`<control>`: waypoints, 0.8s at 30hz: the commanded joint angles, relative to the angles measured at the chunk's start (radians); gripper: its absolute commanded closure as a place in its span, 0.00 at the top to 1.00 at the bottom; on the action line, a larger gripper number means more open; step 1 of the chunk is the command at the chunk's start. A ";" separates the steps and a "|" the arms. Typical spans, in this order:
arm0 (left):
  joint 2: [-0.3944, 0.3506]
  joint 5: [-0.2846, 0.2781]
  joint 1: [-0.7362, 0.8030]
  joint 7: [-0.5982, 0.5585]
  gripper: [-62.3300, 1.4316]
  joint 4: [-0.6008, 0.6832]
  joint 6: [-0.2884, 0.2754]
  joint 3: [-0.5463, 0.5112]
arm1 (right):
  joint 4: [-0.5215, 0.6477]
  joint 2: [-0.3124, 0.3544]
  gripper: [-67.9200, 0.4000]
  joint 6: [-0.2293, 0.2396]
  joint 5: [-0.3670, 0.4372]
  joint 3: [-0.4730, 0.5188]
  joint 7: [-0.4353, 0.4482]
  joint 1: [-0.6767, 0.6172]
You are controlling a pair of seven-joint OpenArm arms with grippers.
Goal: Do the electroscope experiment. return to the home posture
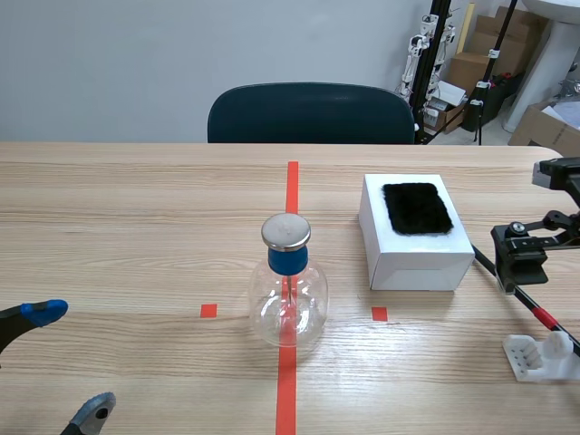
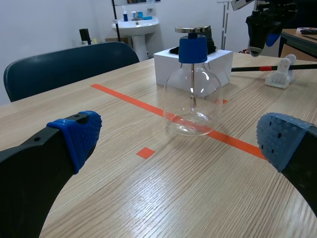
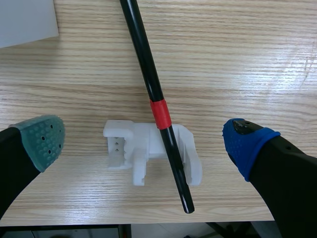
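The electroscope (image 1: 288, 294), a clear glass flask with a blue collar and a metal cap, stands on the orange-red centre line. Ahead of my left gripper (image 2: 181, 141) it shows as the flask (image 2: 192, 99), a good way off. That gripper is open and holds nothing; it sits low at the near left as the left gripper (image 1: 68, 362). A black rod (image 3: 148, 74) with a red band rests on a white holder (image 3: 148, 153). My right gripper (image 3: 143, 144) hangs open above them, apart from both.
A white box (image 1: 416, 245) topped with a black fur pad (image 1: 417, 207) stands right of the flask. The rod (image 1: 535, 308) and holder (image 1: 542, 355) lie near the table's front right edge. A dark chair (image 1: 311, 113) stands behind the table.
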 commanded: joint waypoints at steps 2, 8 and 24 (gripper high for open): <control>-0.008 -0.007 0.000 -0.019 1.00 0.014 0.002 -0.008 | 0.016 0.016 0.99 0.000 0.003 0.004 -0.001 0.017; -0.008 -0.007 0.000 -0.019 1.00 0.014 0.002 -0.008 | 0.016 0.016 0.99 0.000 0.003 0.004 -0.003 0.017; -0.008 -0.007 0.000 -0.021 1.00 0.014 0.002 -0.008 | 0.016 0.016 0.99 0.000 0.003 0.003 -0.014 0.017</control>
